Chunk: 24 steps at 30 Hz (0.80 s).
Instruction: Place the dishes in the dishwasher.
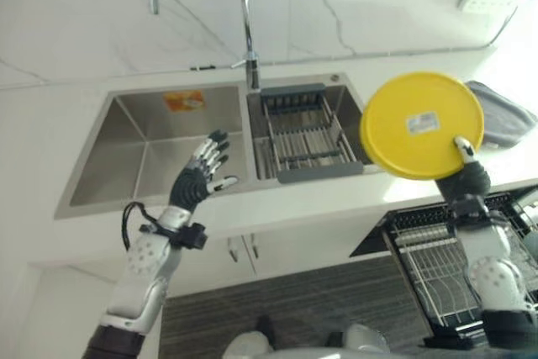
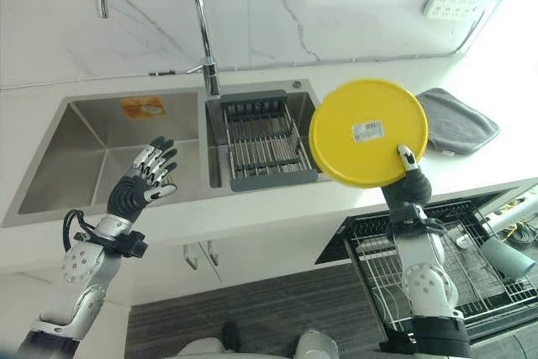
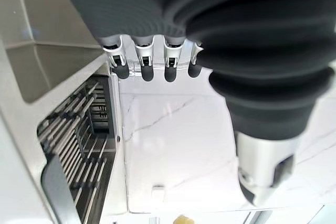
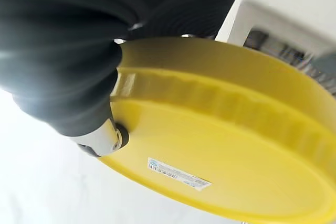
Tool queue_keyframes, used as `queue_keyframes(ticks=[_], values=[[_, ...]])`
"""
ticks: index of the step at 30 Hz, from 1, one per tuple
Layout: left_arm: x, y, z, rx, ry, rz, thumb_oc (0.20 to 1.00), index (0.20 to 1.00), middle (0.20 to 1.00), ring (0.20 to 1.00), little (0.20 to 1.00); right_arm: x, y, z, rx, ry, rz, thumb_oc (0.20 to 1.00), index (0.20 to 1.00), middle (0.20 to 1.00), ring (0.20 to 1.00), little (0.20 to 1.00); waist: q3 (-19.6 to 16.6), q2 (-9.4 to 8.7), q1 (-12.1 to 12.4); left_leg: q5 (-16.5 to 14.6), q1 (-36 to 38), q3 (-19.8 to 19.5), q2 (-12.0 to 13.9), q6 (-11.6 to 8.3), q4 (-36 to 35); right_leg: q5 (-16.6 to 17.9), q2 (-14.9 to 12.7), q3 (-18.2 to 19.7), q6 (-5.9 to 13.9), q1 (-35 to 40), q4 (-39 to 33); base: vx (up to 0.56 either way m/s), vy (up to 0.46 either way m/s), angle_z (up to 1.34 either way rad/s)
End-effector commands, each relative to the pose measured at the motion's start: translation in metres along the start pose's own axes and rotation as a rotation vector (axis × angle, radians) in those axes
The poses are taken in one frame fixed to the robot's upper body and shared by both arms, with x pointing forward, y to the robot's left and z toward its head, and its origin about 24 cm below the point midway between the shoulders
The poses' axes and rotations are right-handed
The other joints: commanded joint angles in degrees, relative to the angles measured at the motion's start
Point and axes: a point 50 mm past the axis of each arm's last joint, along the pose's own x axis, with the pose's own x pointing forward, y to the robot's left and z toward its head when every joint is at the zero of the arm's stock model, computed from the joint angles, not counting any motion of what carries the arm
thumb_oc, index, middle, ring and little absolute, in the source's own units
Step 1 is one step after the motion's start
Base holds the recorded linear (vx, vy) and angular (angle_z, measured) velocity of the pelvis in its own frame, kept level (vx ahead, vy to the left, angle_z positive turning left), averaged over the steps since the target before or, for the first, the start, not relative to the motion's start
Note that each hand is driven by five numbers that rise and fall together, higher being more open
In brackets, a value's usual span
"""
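Observation:
A round yellow plate (image 1: 420,124) with a small white sticker on its underside is held up on edge above the counter's right part. My right hand (image 2: 407,181) grips its lower rim, thumb (image 4: 103,139) pressed against the underside. Below it the dishwasher's pulled-out wire rack (image 2: 395,271) stands open, dark-framed with white tines. My left hand (image 1: 202,176) hovers open over the front rim of the left sink basin (image 1: 155,136), fingers (image 3: 144,66) straight and holding nothing.
A wire drain basket (image 2: 262,142) fills the right sink basin under the tall curved tap (image 1: 202,6). A grey cloth (image 2: 458,120) lies on the counter at the right. A wall socket (image 2: 454,6) sits on the marble backsplash.

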Motion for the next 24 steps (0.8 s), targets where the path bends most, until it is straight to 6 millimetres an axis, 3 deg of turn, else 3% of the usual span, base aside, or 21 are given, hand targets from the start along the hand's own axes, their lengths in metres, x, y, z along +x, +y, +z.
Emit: queue_keyframes(ticks=[1,6,8,14,16,17,19,20,22,24], values=[[0.007,0.005,0.035,0.069,-0.173,0.0,1.0,1.0,1.0,1.0,1.0,0.006,0.034,0.025,0.068,-0.199,0.134,0.2,0.2,0.2,0.2,0.2,-4.92,-1.04,0.96,-7.25,3.05,-12.18,-4.72,-2.38,-1.42,13.04,0.83,-0.82,-2.23,6.34,-17.4,-0.14,-0.289,-0.59],[0.013,-0.003,0.042,0.1,-0.193,-0.042,1.0,1.0,1.0,1.0,1.0,-0.001,0.032,0.018,0.033,-0.211,0.045,0.2,0.2,0.2,0.2,0.2,-5.71,-1.27,0.3,-6.24,2.05,-11.29,-1.97,-4.51,-1.42,10.33,1.92,-0.87,-1.53,9.53,-27.4,-0.13,-0.454,-0.78],[0.02,-0.015,0.042,0.109,-0.201,-0.055,1.0,1.0,1.0,1.0,1.0,-0.001,0.025,0.016,-0.035,-0.194,-0.01,0.2,0.2,0.2,0.2,0.2,-5.8,-1.5,-1.09,-5.42,1.63,-9.27,0.5,-5.86,-1.42,7.85,4.62,0.27,-2.07,9.95,-30.57,-0.13,-0.479,-0.38],[0.022,-0.033,0.037,0.145,-0.206,-0.077,1.0,1.0,1.0,1.0,1.0,-0.005,0.036,0.015,-0.126,-0.182,0.036,0.2,0.2,0.2,0.2,0.2,-4.56,-2.31,-4.0,-1.58,-0.42,-4.14,7.01,-9.57,0.63,7.43,8.68,2.62,-5.52,7.52,-31.73,-0.08,-0.436,-0.38],[0.016,-0.029,0.03,0.153,-0.185,-0.038,1.0,1.0,1.0,1.0,1.0,-0.004,0.042,0.012,-0.148,-0.149,0.081,0.2,0.2,0.2,0.2,0.2,-3.07,-2.77,-4.03,-4.33,-3.51,-6.07,6.27,-9.36,9.6,8.38,8.96,3.95,-6.74,6.63,-31.73,0.0,-0.347,-0.48],[0.013,-0.026,0.029,0.15,-0.172,-0.034,1.0,1.0,1.0,1.0,1.0,-0.004,0.044,0.008,-0.161,-0.129,0.092,0.2,0.2,0.2,0.2,0.2,-2.35,-2.57,-3.52,-5.76,-5.1,-6.68,4.32,-8.83,12.76,8.25,9.03,4.09,-6.79,7.3,-31.73,0.08,-0.174,-0.45],[0.011,-0.024,0.029,0.147,-0.175,-0.029,1.0,1.0,1.0,1.0,1.0,-0.004,0.048,0.002,-0.161,-0.113,0.113,0.2,0.2,0.2,0.2,0.2,-2.24,-1.65,-2.56,-6.52,-5.19,-7.76,-0.19,-7.3,9.88,8.0,9.48,4.12,-6.32,7.63,-31.67,0.15,-0.054,-0.37],[0.01,-0.025,0.03,0.146,-0.173,-0.033,1.0,1.0,1.0,1.0,1.0,-0.006,0.05,-0.002,-0.168,-0.109,0.119,0.2,0.2,0.2,0.2,0.2,-2.3,-0.96,-2.29,-5.39,-4.85,-7.46,-1.57,-7.05,6.97,7.52,10.12,4.16,-6.1,8.08,-31.54,0.24,0.007,-0.2],[0.012,-0.03,0.029,0.157,-0.168,-0.068,1.0,1.0,1.0,1.0,1.0,-0.013,0.052,-0.009,-0.182,-0.111,0.125,0.2,0.2,0.2,0.2,0.2,-2.46,-0.15,-1.99,-2.02,-5.0,-6.14,-2.95,-6.99,1.23,6.55,11.29,4.16,-5.84,9.75,-31.65,0.3,0.038,0.06],[0.016,-0.038,0.027,0.181,-0.168,-0.1,1.0,1.0,1.0,1.0,1.0,-0.013,0.054,-0.011,-0.196,-0.116,0.145,0.2,0.2,0.2,0.2,0.2,-2.53,-0.39,-1.01,-1.3,-6.02,-9.28,-3.89,-6.38,0.44,5.34,11.97,4.74,-6.29,10.87,-31.67,0.27,0.074,0.2]])
